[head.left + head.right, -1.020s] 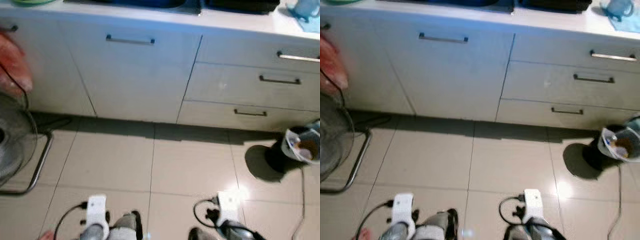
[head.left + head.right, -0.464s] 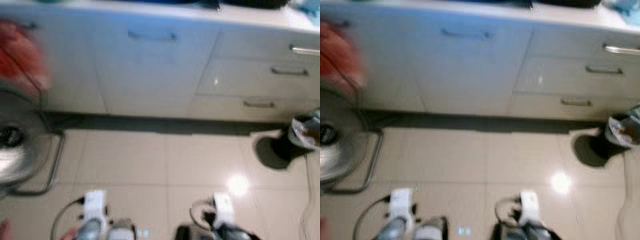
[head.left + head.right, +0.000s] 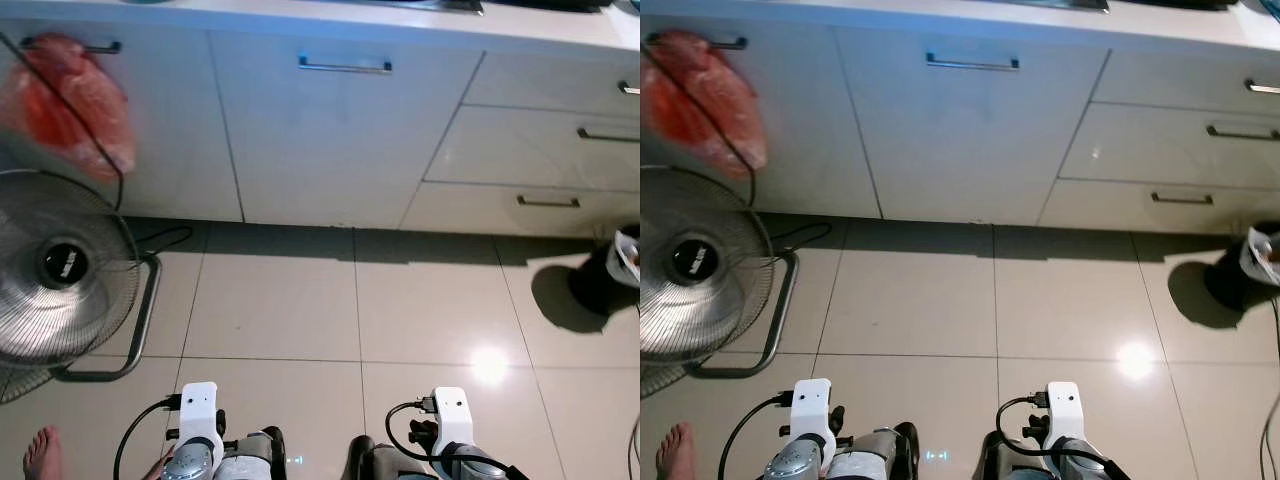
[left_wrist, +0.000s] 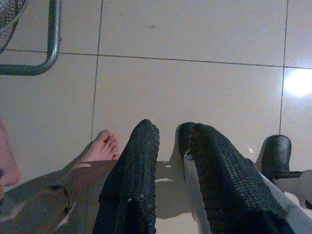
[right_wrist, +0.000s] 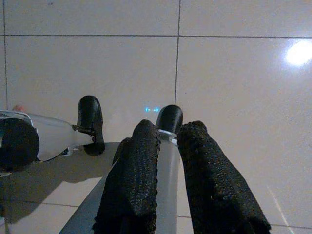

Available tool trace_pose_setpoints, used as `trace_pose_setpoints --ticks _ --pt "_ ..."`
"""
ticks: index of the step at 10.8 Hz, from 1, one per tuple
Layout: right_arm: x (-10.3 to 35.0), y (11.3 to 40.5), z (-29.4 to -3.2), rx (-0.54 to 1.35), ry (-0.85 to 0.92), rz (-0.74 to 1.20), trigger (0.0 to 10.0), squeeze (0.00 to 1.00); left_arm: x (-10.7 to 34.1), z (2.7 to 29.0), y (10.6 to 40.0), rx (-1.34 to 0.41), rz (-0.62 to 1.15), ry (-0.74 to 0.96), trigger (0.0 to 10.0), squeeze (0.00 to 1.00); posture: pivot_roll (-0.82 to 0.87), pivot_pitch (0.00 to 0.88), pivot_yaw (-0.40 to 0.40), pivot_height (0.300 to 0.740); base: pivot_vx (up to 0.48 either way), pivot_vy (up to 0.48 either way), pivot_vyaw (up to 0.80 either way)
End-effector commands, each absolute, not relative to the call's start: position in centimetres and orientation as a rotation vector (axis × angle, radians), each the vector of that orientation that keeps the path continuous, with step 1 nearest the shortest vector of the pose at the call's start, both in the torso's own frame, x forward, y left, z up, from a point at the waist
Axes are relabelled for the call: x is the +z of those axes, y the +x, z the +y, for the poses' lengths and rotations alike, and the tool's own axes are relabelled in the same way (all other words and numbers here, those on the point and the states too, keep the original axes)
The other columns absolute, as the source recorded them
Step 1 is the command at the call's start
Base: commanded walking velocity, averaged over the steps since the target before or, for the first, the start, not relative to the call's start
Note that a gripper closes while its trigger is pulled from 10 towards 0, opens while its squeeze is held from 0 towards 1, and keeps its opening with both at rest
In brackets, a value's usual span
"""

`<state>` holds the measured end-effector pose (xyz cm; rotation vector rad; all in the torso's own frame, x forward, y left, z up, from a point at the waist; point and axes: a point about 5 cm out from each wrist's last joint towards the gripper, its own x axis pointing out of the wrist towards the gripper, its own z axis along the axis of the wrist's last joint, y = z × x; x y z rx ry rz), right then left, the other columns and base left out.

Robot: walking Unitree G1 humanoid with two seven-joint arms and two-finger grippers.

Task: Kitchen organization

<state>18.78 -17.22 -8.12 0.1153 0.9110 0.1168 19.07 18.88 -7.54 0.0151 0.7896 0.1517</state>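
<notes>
Your left claw (image 4: pixel 168 141) hangs low over the floor (image 3: pixel 420 300), its two black fingers (image 4: pixel 139 165) slightly parted with a narrow gap and nothing between them; your right claw (image 5: pixel 168 134) hangs likewise at the near right, fingers (image 5: pixel 141 165) close together with only a slim gap, holding nothing. Both arms sit idle at the near edge of your head view, each wrist carrying a white camera block with a black cable (image 3: pixel 405 425). Near left of your left claw: a person's bare foot (image 3: pixel 40 450) on the tiles, also visible just beside the fingers in the left wrist view (image 4: pixel 100 146). Floor: glossy beige tiles with a bright light reflection (image 3: pixel 488 365) at the near right. Far left: a standing fan (image 3: pixel 60 270) with wire grille and grey tubular base (image 3: pixel 140 320), its cord trailing along the cabinet foot. Above the fan: a red plastic bag (image 3: pixel 70 105) hanging from a cabinet handle (image 3: pixel 75 43). Far across the scene: the white kitchen cabinets (image 3: pixel 330 140) beneath the table (image 3: pixel 300 12), with a centre door bearing a bar handle (image 3: pixel 345 66) and a stack of drawers (image 3: pixel 540 150) at the right. Far right on the floor: a dark bin (image 3: pixel 610 280) with a pale liner, standing just in front of the drawers and casting a shadow to its left.
</notes>
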Motion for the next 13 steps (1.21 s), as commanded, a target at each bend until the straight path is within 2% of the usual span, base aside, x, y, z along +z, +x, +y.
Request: trace_pose_setpoints --ticks 1,13 --pt "-8.41 18.15 -17.57 0.106 0.118 0.935 10.0 0.0 -7.91 18.73 18.42 0.154 0.812 0.027 10.0 0.0 0.13 0.231 -0.046 0.74 0.247 0.0 0.0" --pt "-8.3 18.47 -17.12 0.115 0.13 0.926 10.0 0.0 -7.99 19.06 18.26 0.162 0.826 0.044 10.0 0.0 0.14 0.226 -0.043 0.74 0.415 0.0 0.0"
